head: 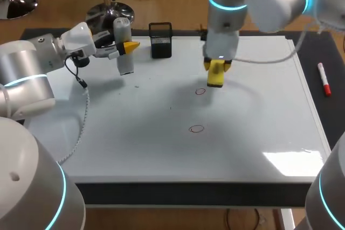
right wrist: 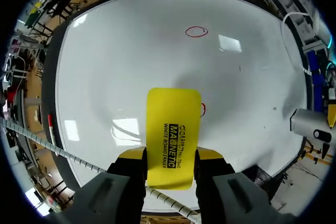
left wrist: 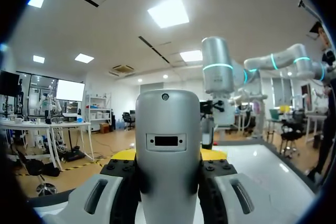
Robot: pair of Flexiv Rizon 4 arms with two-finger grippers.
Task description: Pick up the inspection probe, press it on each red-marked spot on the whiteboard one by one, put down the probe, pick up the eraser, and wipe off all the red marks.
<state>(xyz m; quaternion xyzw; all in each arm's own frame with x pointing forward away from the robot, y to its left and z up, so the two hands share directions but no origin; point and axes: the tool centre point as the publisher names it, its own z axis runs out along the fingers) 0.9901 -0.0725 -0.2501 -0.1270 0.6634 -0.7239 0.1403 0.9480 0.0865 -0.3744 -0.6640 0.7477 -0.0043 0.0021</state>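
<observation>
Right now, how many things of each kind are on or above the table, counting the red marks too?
red marks: 2
inspection probe: 1
eraser: 1
marker pen: 1
black stand: 1
Total: 6

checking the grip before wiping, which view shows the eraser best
The right wrist view: the eraser lies between the fingers of the right gripper, its printed face showing. The head view shows a small yellow block under that gripper. The left wrist view shows mostly the probe, no eraser.
</observation>
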